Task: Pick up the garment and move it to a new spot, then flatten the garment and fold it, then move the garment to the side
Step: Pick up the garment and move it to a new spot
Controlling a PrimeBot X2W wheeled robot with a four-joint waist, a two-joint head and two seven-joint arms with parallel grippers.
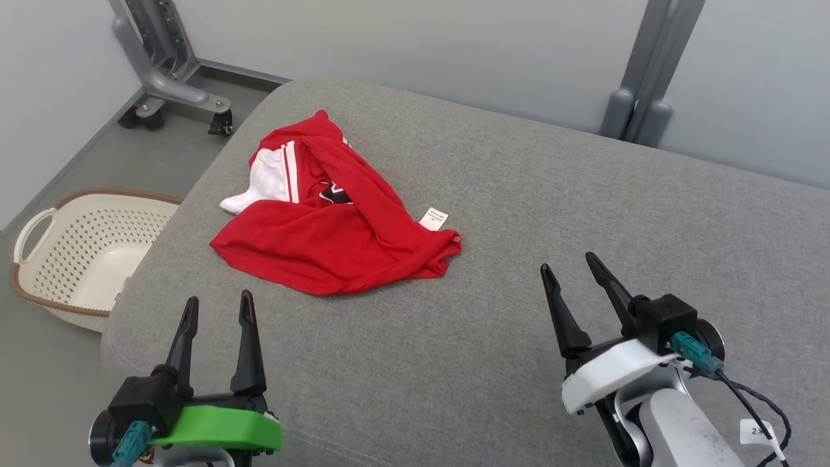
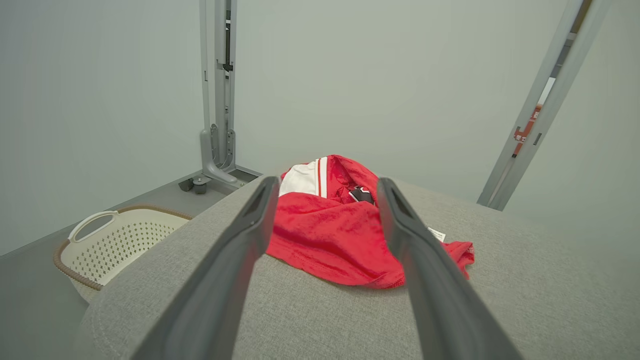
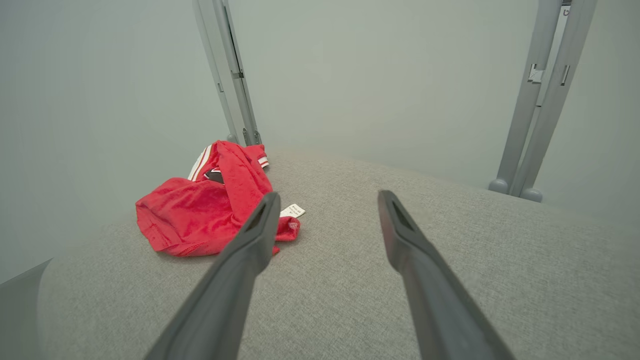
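The head camera looks down at a slant across the grey padded worktop (image 1: pixel 551 194); both wrist cameras sit low near its front, facing across it toward the wall (image 2: pixel 350 75), all three sharing the red garment (image 1: pixel 337 246)

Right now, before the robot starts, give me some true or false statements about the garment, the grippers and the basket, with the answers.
1. The garment lies crumpled on the grey pad. True.
2. The left gripper grips the garment. False: it is open and apart from it, holding nothing.
3. The right gripper is open and empty. True.
4. The basket stands on the pad. False: it is on the floor, to the pad's left.
5. The garment is blue. False: it is red with white parts.
6. A white label shows at the garment's edge. True.
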